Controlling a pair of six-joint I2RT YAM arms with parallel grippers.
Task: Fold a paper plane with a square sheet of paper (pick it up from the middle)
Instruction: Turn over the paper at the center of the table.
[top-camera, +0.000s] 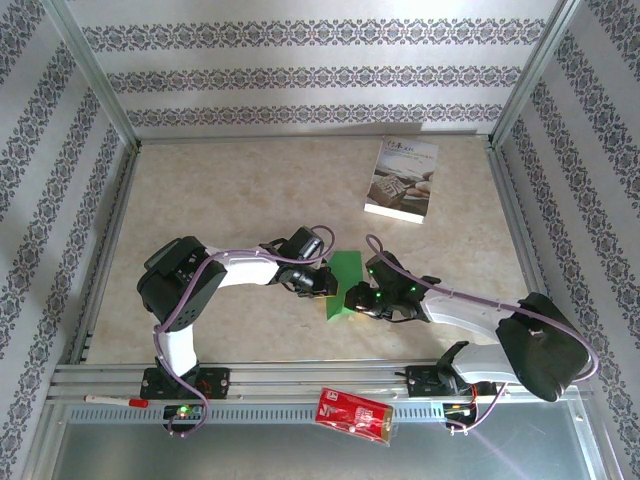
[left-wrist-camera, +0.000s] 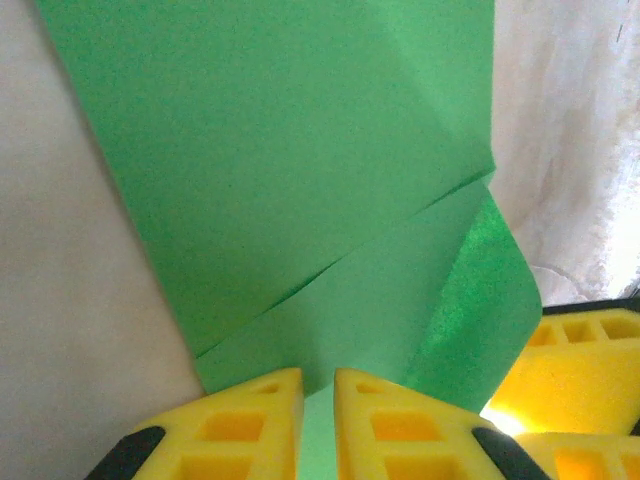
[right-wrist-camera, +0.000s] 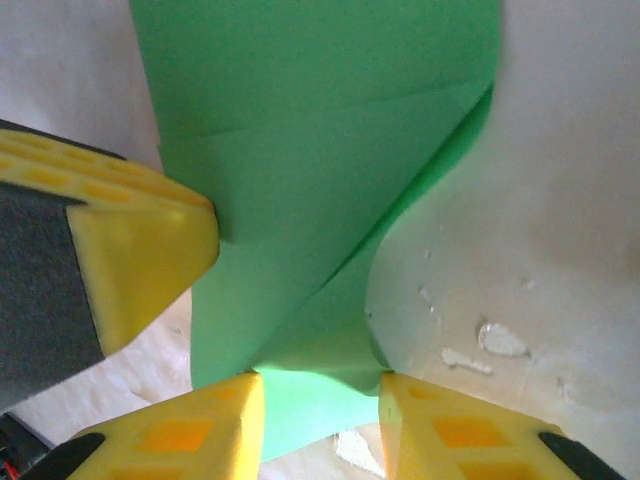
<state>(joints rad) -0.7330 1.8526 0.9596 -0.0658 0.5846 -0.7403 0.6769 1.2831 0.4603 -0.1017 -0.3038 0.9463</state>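
Square sheet of paper, bright green and already partly folded, lies near the middle of the table, a little toward the near edge, between the two arms, which meet over it from the left and right. One flap lies across the sheet with a slanting edge, and its right corner curls up off the surface, so the fold is probably not yet pressed flat. The left gripper has its yellow fingers drawn almost together, with the near edge of the sheet running into the narrow slit between them; it seems to pinch that edge to anchor the paper while the other arm works. The right gripper has its fingers set wider, with a bunched part of the flap between them and touching both tips; whether they squeeze it or only bracket it I cannot tell. The white booklet lies well apart at the far right, and the red packet sits on the near rail, both out of the way.
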